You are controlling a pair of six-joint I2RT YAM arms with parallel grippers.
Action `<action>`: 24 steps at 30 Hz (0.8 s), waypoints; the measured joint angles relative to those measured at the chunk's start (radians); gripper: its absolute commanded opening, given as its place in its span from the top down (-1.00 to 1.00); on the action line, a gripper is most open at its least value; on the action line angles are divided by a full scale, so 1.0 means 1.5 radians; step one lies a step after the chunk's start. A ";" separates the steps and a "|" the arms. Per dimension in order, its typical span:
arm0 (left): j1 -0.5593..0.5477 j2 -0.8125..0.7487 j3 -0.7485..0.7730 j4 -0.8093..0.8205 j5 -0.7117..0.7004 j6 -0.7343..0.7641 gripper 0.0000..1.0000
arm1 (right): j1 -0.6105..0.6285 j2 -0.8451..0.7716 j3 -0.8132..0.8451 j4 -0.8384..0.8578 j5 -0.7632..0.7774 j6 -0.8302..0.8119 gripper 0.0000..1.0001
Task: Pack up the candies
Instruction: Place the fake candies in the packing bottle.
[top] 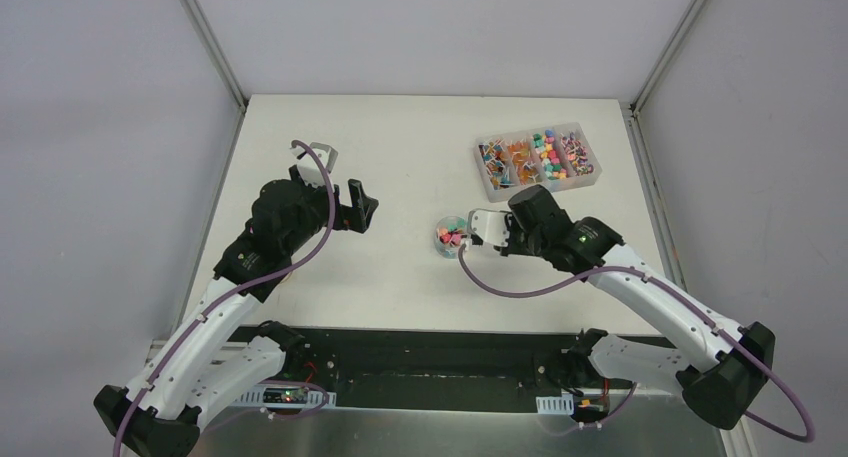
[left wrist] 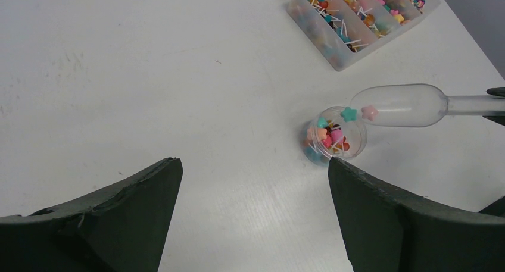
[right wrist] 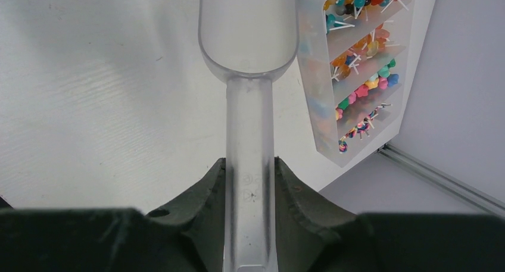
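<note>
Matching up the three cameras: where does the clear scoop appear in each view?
Top external: clear scoop right of centre, beside the jar.
Left wrist: right side, mouth at the jar's rim.
Right wrist: centre, handle between the jaws.
Shared landmark: the candy box.

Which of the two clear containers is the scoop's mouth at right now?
The small round jar: the mouth of the scoop meets its rim, two candies there. The long divided box stands apart, farther back.
</note>
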 measured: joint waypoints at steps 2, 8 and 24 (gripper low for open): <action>0.000 0.000 0.000 0.000 0.000 0.000 -0.94 | 0.007 0.002 0.003 -0.003 0.008 0.000 1.00; 0.000 -0.001 0.000 0.000 0.000 0.000 -0.94 | 0.022 0.005 0.009 -0.014 0.031 0.002 1.00; 0.000 -0.003 0.000 0.000 0.001 0.001 -0.87 | -0.025 0.035 0.078 -0.017 0.033 0.100 1.00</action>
